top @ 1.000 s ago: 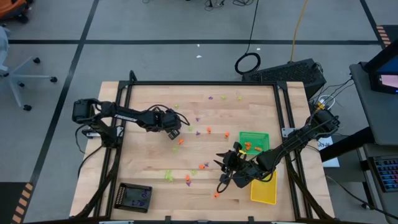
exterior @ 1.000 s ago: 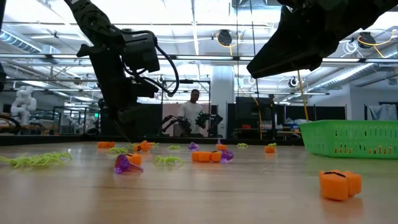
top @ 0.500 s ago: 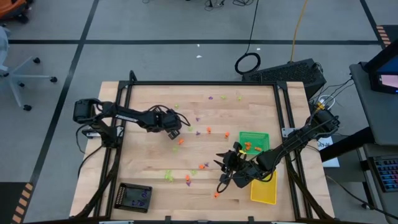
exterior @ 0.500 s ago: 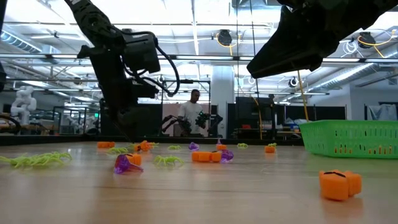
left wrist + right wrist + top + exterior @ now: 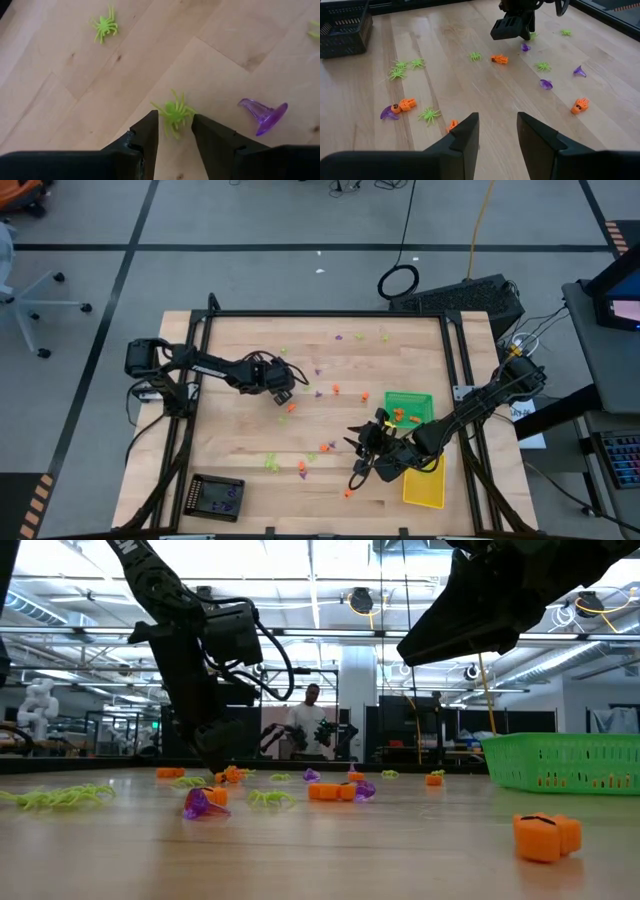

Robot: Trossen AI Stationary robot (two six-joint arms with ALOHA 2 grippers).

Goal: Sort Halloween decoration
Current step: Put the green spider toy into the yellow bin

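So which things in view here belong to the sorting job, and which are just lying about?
Part of the job:
- green spider between the open left gripper fingers
- purple witch hat
- orange trinkets
- green tray
- yellow tray
- black tray
- right gripper, open, waiting

Lying about:
- cable loop on the floor
- office chair

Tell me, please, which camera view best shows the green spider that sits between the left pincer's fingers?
The left wrist view: the green spider lies close up between the open fingers of the left pincer, legs distinct. From the high view, that pincer hides it. The low view cannot single it out; the right wrist view shows only distant spiders.
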